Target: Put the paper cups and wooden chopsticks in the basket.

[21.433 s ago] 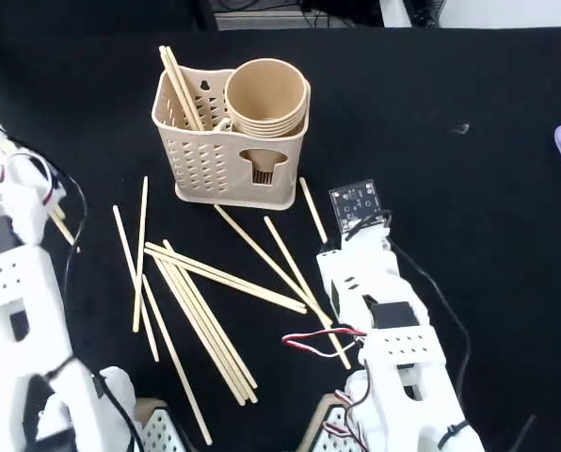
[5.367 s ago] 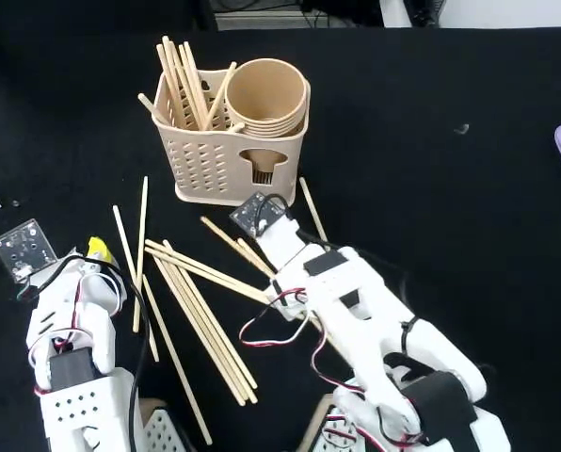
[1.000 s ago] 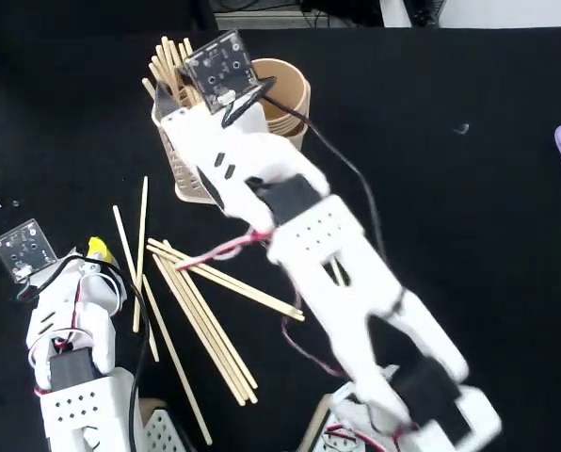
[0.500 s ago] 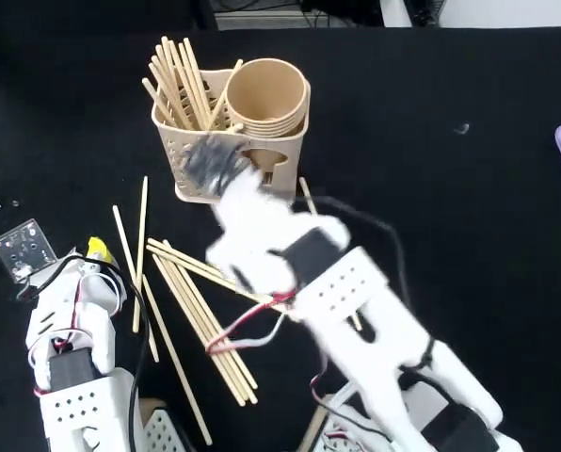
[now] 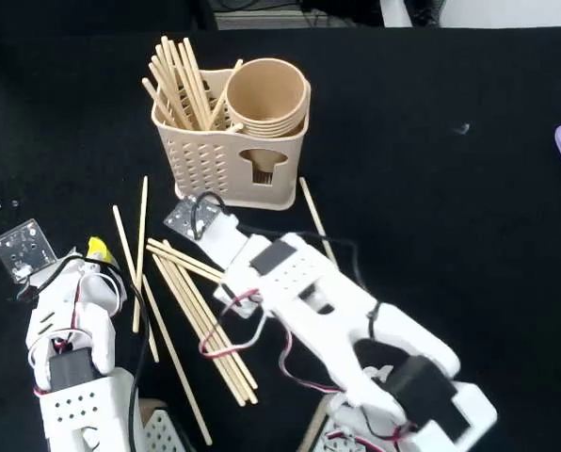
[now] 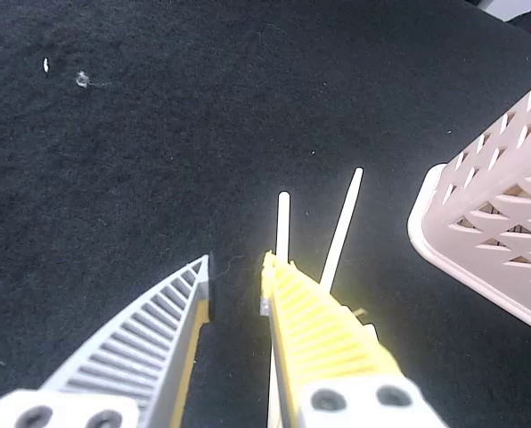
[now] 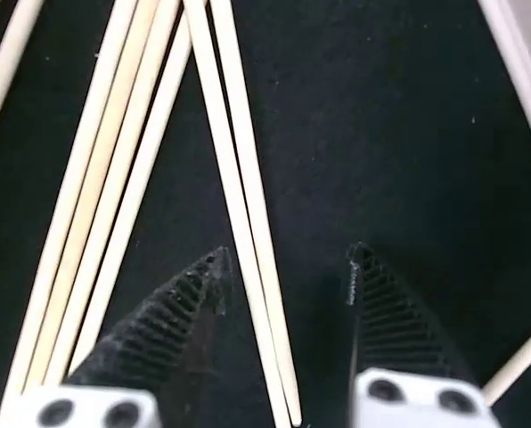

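Two chopsticks (image 7: 232, 178) lie on the table (image 7: 381, 134) between our right gripper's (image 7: 288, 252) half-open jaws; if we close off-centre, one may roll away. Cups (image 5: 266, 94) sit in the basket (image 5: 226, 165). Our left gripper (image 6: 236, 267) is slightly open, empty.

One basket (image 5: 229, 165) stands toward twelve o'clock on the table. In it sits one stack of paper cups (image 5: 266, 89) with four rims showing, and a sheaf of chopsticks (image 5: 177, 80), eight or so, too crowded to count surely. About eight loose chopsticks (image 5: 200, 330) lie at the basket's six to eight o'clock, and a single stick (image 5: 313, 217) at its four o'clock. There are two arms, the left arm (image 5: 73, 348) at seven o'clock and the right arm (image 5: 328, 311) at five.
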Controlling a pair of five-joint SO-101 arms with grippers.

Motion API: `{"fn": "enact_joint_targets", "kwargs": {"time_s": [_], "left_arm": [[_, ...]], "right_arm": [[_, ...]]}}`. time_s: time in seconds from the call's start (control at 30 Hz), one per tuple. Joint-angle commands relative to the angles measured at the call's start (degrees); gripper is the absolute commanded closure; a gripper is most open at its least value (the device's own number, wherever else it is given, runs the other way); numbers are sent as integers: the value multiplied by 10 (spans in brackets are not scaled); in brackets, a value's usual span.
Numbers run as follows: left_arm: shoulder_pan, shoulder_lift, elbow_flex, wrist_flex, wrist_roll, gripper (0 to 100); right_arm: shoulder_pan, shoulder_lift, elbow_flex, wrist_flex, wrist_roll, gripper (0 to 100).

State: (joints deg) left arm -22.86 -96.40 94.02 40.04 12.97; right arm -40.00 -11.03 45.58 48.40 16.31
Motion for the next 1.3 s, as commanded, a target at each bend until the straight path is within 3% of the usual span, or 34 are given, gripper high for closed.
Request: {"fn": "enact_joint_targets", "kwargs": {"time_s": [0.0, 0.43, 0.6, 0.67, 0.93, 1.27], "left_arm": [[6, -6, -4, -4, -5, 891], [6, -6, 3, -21, -5, 891], [6, -6, 3, -22, -5, 891], [6, -6, 3, -22, -5, 891], [6, -6, 3, -24, -5, 891], [6, -6, 3, -24, -5, 891]], "right_arm": [[-19, 21, -45, 7, 14, 786], [-14, 127, -77, -21, 93, 795], [17, 163, -109, -17, 91, 995], [36, 163, -113, -17, 90, 980], [87, 63, -91, 49, 94, 988], [89, -144, 1, 60, 89, 988]]}}
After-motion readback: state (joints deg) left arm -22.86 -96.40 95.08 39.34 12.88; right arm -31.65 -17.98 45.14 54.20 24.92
